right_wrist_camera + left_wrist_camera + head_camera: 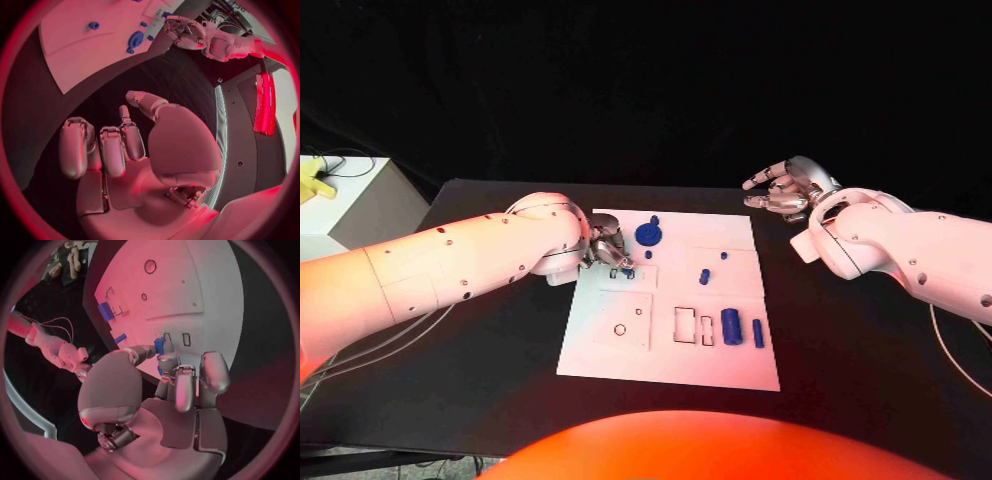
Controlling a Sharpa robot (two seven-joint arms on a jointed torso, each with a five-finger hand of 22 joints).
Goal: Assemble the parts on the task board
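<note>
The white task board lies mid-table. My left hand hovers over its far left part, low to the surface. Thumb and a finger pinch a small blue part just above two small rectangular slots. A blue gear-like part stands just beyond that hand, and a small blue peg is in the board's middle. A blue cylinder and a slim blue pin lie at the near right. My right hand hangs over the black table beyond the board's far right corner, fingers apart and loosely curled, holding nothing.
Empty rectangular recesses sit beside the cylinder, and round holes mark the board's near left. A white box with a yellow object stands off the table's far left. Cables trail under my left arm.
</note>
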